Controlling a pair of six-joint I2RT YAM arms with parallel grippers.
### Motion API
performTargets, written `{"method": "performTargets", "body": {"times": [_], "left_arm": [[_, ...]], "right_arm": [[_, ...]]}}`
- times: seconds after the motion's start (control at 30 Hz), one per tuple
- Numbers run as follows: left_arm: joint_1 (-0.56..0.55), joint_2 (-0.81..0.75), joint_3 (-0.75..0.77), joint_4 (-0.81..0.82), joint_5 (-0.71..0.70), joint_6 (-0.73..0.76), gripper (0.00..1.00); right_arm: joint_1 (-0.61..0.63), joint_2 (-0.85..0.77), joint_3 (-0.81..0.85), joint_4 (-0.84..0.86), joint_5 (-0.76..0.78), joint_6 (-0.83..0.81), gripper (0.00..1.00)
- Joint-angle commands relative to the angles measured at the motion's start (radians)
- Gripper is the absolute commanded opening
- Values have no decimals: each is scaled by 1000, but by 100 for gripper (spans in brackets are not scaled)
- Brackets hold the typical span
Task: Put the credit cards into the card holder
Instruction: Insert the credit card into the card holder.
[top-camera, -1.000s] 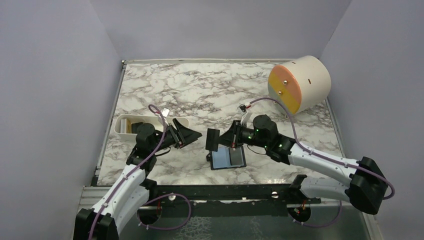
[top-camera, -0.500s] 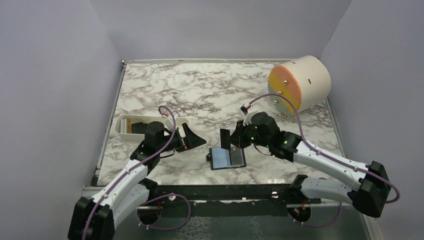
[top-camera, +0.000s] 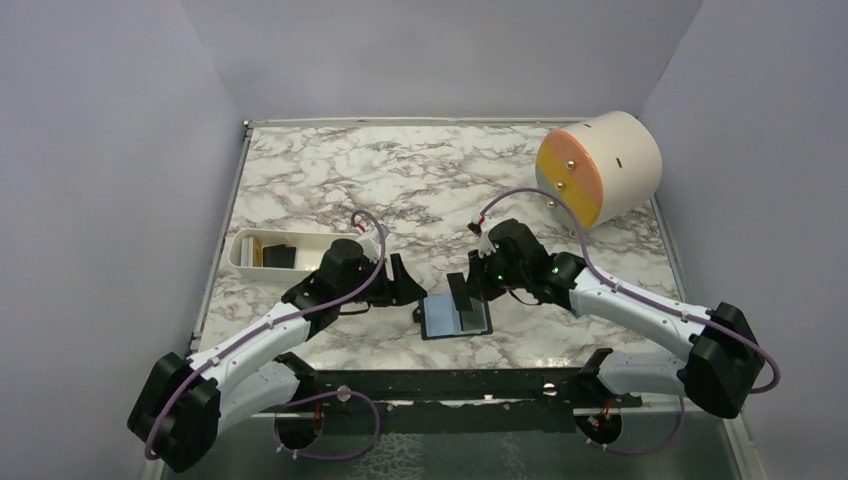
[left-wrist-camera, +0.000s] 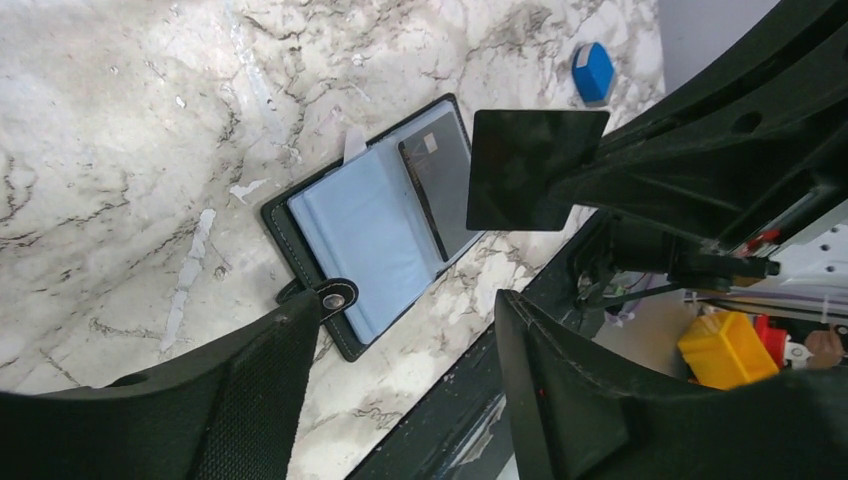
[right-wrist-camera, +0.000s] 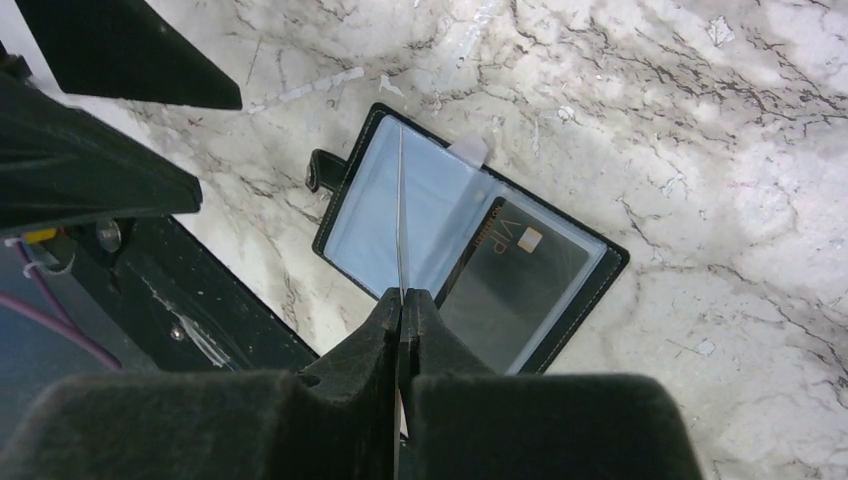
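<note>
The card holder lies open on the marble near the front edge, light blue inside, its stud tab at one end. One dark card marked VIP sits in its right pocket. My right gripper is shut on a second dark credit card, held upright and edge-on over the holder's middle fold; whether it touches I cannot tell. It shows in the top view too. My left gripper is open and empty, just left of the holder, above the stud tab.
A white oblong tray with dark cards in it stands at the left. A large cream cylinder with an orange-yellow face lies at the back right. A small blue block lies beyond the holder. The black front rail runs close by.
My left arm has shifted slightly right at the holder's left side. My right gripper has carried the card down and over the open holder.
</note>
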Motion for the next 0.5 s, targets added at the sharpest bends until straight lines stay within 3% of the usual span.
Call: {"method": "performTargets", "body": {"times": [0.0,0.2,0.47], "left_arm": [[-55,32,35,-3,-91,33,64],[-122,105,47,3,-128,44,54],[-167,169,36,76,-145,22,45]], "right_arm": [[-90,23,8,-3,-164,-45,1],[-158,65,3,9,-312,-63,1],[-203,108,-3,-3,-392,-79,1]]}}
